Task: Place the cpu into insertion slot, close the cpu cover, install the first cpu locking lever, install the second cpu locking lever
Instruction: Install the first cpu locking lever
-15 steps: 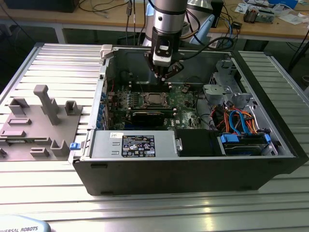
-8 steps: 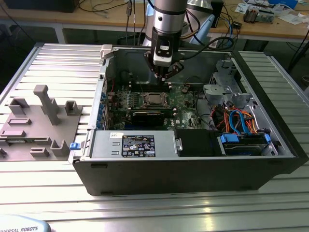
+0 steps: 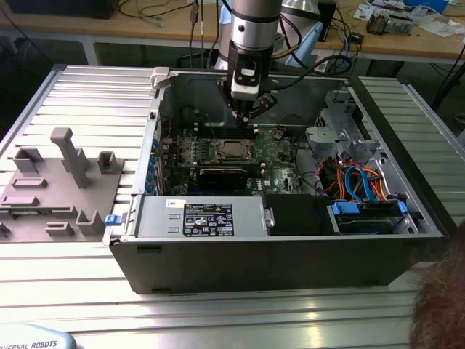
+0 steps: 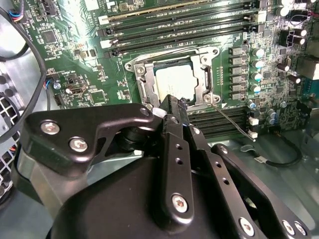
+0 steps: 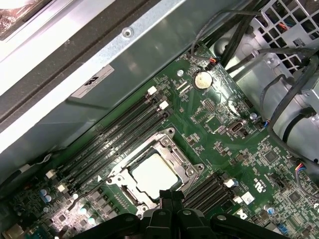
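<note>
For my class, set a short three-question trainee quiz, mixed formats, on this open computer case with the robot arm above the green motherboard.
1. True or false: the dull silver square cpu lies in the metal-framed insertion slot.
2. The black gripper is nearest: A) the blue cables; B) the socket; C) the grey plastic fixture.
3. Fill in: the thin silvery cpu cover lies ____ around the chip.

Key: 1 true; 2 B; 3 flat.

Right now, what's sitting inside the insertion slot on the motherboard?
The cpu lies in the insertion slot, framed by the cpu cover. Its silver top hides the contacts underneath; the end effector covers one edge.
</note>
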Controlling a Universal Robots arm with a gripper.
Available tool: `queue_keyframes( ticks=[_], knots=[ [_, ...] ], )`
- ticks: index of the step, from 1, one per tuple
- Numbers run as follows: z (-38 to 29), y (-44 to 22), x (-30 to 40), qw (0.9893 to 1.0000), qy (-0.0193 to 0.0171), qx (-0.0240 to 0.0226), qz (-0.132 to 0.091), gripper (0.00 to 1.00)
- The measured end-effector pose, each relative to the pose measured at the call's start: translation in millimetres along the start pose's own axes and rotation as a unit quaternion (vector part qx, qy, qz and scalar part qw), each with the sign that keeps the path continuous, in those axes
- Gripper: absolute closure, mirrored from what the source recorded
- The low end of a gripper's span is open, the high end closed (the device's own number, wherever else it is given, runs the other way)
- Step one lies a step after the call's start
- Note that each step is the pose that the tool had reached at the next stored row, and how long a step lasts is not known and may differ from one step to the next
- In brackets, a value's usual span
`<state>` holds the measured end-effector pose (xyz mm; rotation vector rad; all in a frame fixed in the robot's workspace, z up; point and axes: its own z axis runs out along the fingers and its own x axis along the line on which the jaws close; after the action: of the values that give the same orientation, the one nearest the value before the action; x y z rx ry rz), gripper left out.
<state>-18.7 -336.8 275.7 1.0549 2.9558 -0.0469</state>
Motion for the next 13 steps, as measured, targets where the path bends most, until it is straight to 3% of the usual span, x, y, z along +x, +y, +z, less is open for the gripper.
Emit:
queue_keyframes(
  ticks=[13],
  knots=[
    [0.0,0.0,0.0,0.9999,-0.0003,-0.0001,-0.011,0.89]
  ],
)
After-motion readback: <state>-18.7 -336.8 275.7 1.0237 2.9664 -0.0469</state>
